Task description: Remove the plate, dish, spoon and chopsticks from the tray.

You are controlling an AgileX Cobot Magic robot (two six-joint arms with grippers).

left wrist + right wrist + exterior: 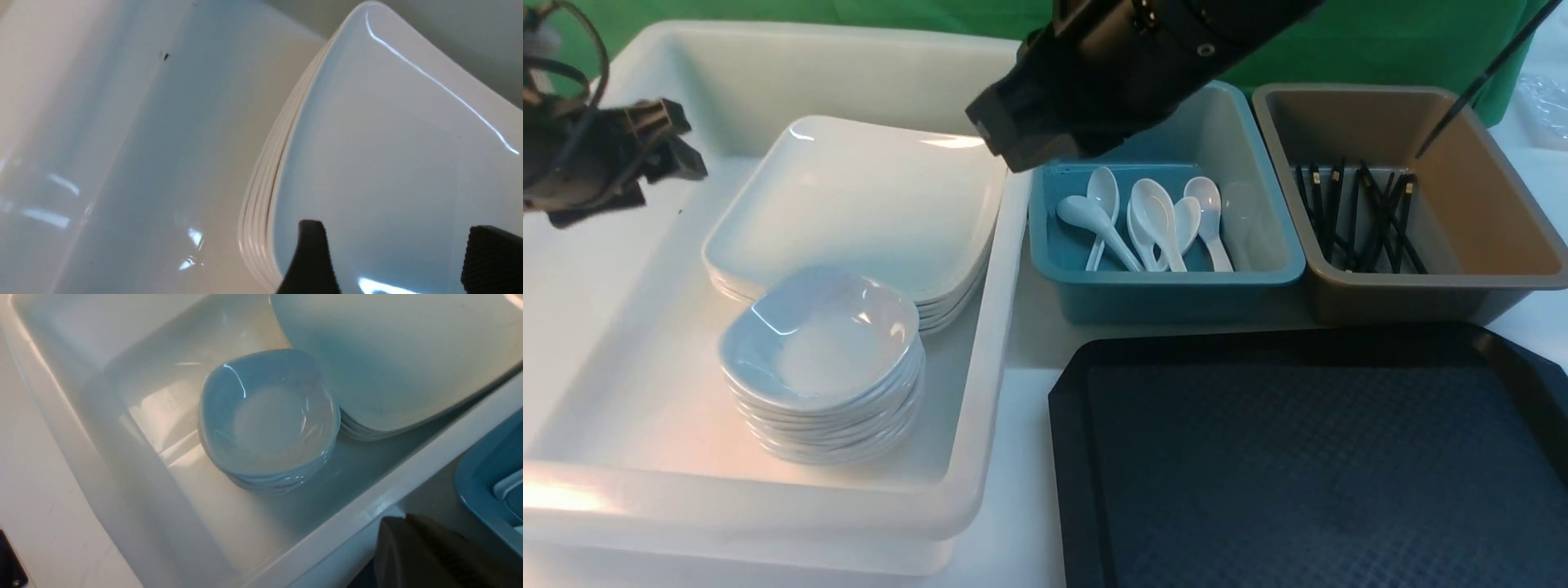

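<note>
The top white plate [858,196] lies on a stack in the white tub [988,343]. My left gripper [682,139] hovers at the tub's left side. In the left wrist view it [398,245] is open over that plate [388,143] and holds nothing. A stack of small white dishes [821,343] stands in front of the plates. White spoons [1156,216] lie in the teal bin [1168,298], black chopsticks [1364,216] in the brown bin [1486,212]. The black tray [1307,457] shows nothing on it. My right gripper [1001,139] is shut and hangs over the tub's right rim.
In the right wrist view the shut gripper [408,539] sits over the gap between the tub rim [367,498] and the teal bin [482,490]. A thin dark line [1478,86] slants above the brown bin. Green cloth backs the table.
</note>
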